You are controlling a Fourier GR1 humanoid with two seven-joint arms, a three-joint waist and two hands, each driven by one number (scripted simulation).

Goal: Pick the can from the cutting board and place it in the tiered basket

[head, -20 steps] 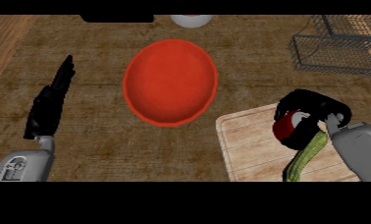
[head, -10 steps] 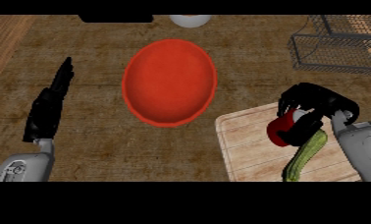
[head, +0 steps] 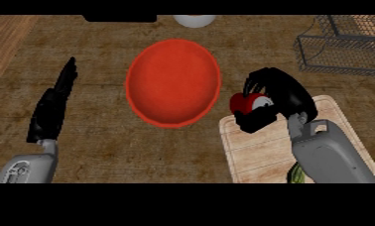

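A: Where's the can sitting right now?

B: Red can, inside the right hand. Black fingers are curling over the top of it and the thumb is wrapping under, so the hand is clamping on the can. It's showing over the far left corner of the cutting board; can't tell if it's touching the board or just off it.

A: Step?

B: Looks like grasp done, carry starting. Basket not reached yet.

A: And doing it well means?

B: My call: be lifting straight up before swinging, then be travelling away and right toward the wire tiered basket, which is sitting well apart at the far right edge. Be keeping the can upright and clear of the basket rim before lowering it into a tier. Also be staying off the red plate just beside the hand on its left.

A: Arm pose?

B: Right grey forearm is coming in from the lower right, hand tilting inward toward the plate, wrist over the board. Something green is peeking out under the forearm at the bottom edge, a cucumber or zucchini on the board.

A: Other hand?

B: Left hand is resting at the left side over the wooden counter, fingers straight and pointing up, holding nothing.
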